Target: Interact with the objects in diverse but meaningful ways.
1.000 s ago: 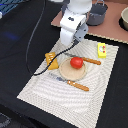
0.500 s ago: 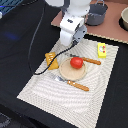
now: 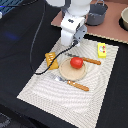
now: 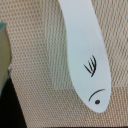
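In the wrist view the white fish-like piece (image 4: 82, 55) lies on the woven mat and fills much of the picture, with its eye and fin marks showing. One finger shows at the left edge of that view. In the exterior view my gripper (image 3: 70, 45) hangs low over the far part of the placemat and hides the fish. The orange ridged block (image 3: 51, 60) sits to the exterior view's left of the plate. On the round tan plate (image 3: 70, 76) rests the red tomato ball (image 3: 76, 62). The yellow packet (image 3: 102, 49) lies to the exterior view's right.
A wooden-handled knife (image 3: 90, 60) and fork (image 3: 75, 84) flank the plate on the beige placemat (image 3: 45, 95). A grey pot (image 3: 97, 14) and another bowl (image 3: 123, 17) stand on a brown board behind. A black cable (image 3: 50, 52) trails from the arm. A greenish edge (image 4: 2, 55) borders the wrist view.
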